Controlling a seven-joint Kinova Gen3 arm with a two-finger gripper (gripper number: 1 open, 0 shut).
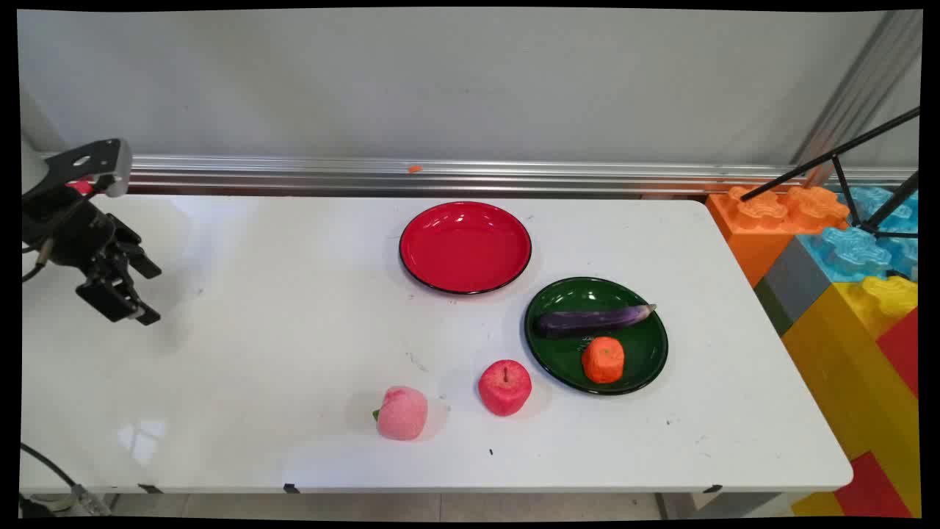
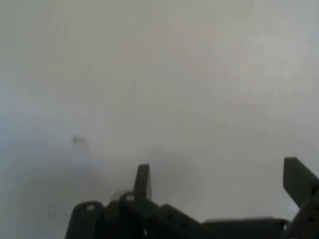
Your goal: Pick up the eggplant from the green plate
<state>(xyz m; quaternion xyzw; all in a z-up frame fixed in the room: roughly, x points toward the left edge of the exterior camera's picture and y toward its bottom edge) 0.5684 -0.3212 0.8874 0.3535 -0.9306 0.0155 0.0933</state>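
Nearest the camera lies a pink peach (image 1: 402, 413) on the white table (image 1: 279, 353), with a red apple (image 1: 505, 387) just beside it at its two o'clock. At the apple's two o'clock sits a green plate (image 1: 646, 367) holding a purple eggplant (image 1: 592, 320) and an orange tangerine (image 1: 603, 359); the eggplant lies lengthwise from nine to three o'clock, its pale stem end toward three. A red plate (image 1: 465, 247) with nothing on it stands at the green plate's eleven o'clock, close but apart. Well away toward nine o'clock, the black gripper (image 1: 136, 290) hangs over bare table with its fingers spread wide, grasping nothing. Coloured toy blocks (image 1: 844, 294) stand past the table's three o'clock end.
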